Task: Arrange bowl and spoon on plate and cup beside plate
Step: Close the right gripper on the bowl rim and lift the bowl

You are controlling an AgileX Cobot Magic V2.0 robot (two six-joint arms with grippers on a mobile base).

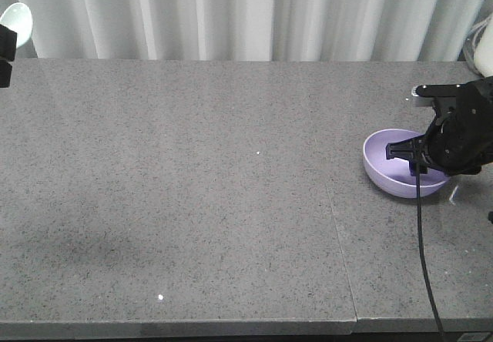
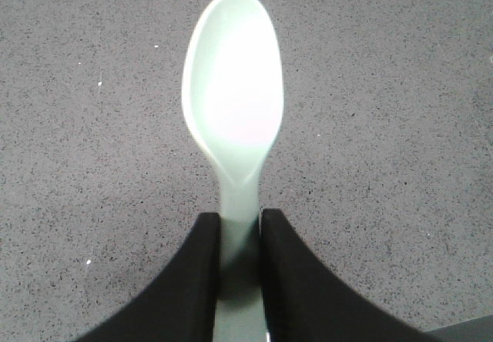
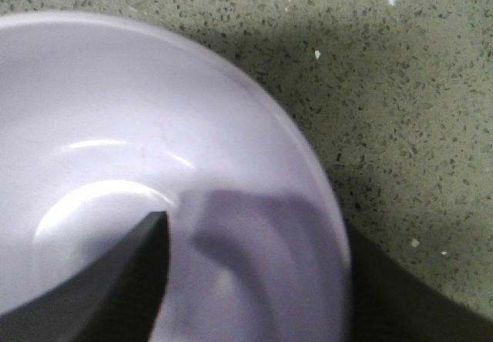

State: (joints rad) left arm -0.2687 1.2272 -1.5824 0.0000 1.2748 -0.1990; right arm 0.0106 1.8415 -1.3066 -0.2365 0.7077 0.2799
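Note:
The pale mint-green spoon (image 2: pixel 233 99) is held by its handle between the black fingers of my left gripper (image 2: pixel 240 220), bowl end forward, above the grey table. In the front view the spoon (image 1: pixel 17 20) shows at the far left edge, lifted well off the table. The lavender bowl (image 1: pixel 394 166) rests on the table at the right. My right gripper (image 3: pixel 258 230) stands open astride the bowl's (image 3: pixel 115 111) right wall, one finger inside (image 3: pixel 127 276) and the other outside the rim. The plate and the cup are out of view.
The grey speckled table (image 1: pixel 192 188) has a seam (image 1: pixel 339 226) running toward the front right. A white curtain (image 1: pixel 246 11) hangs behind it. A white object (image 1: pixel 484 45) sits at the far right edge. A black cable (image 1: pixel 422 242) hangs from the right arm.

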